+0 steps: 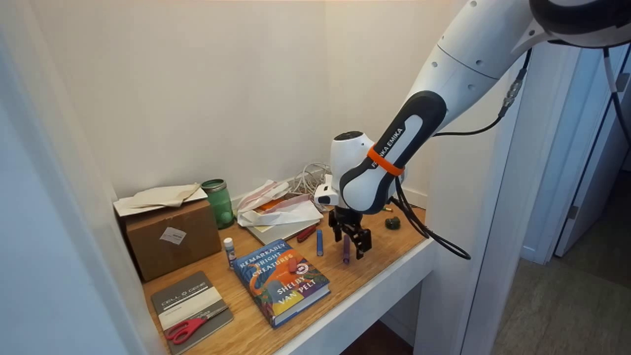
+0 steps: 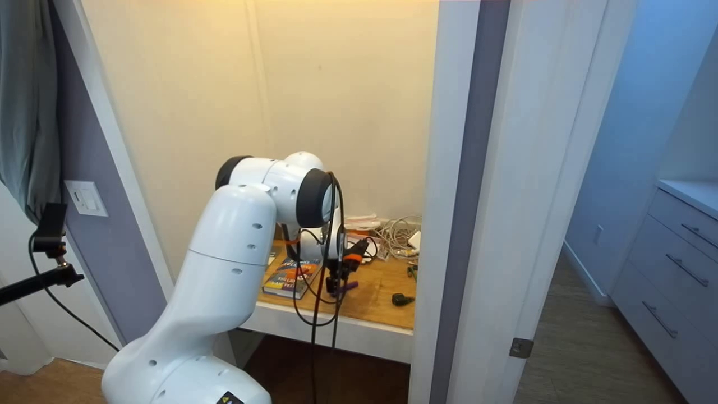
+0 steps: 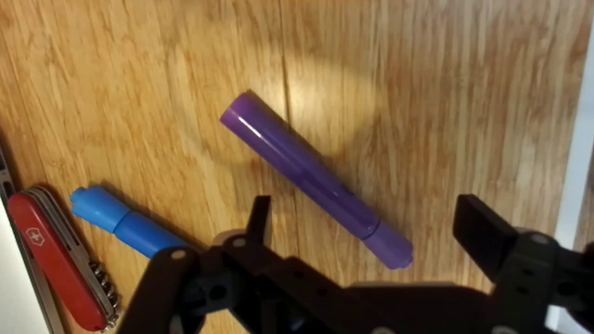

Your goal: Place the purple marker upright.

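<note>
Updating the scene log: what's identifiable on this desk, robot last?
purple marker: 1, purple, below gripper
blue marker: 1, blue, near pocketknife
pocketknife: 1, red, beside slab
slab: 1, grey, under wrapping
wrapping: count unclear, white, near jar
cables: uncountable, white, beside wrapping
jar: 1, green, beside box
box: 1, brown, under papers
papers: 2+, pale, on box
glue stick: 1, white-capped, beside book
book: 1, multicoloured, beside notebook
notebook: 1, grey, under scissors
scissors: 1, red-handled, on notebook
gripper: 1, black, open above purple marker
arm: 1, mostly white, above gripper
</note>
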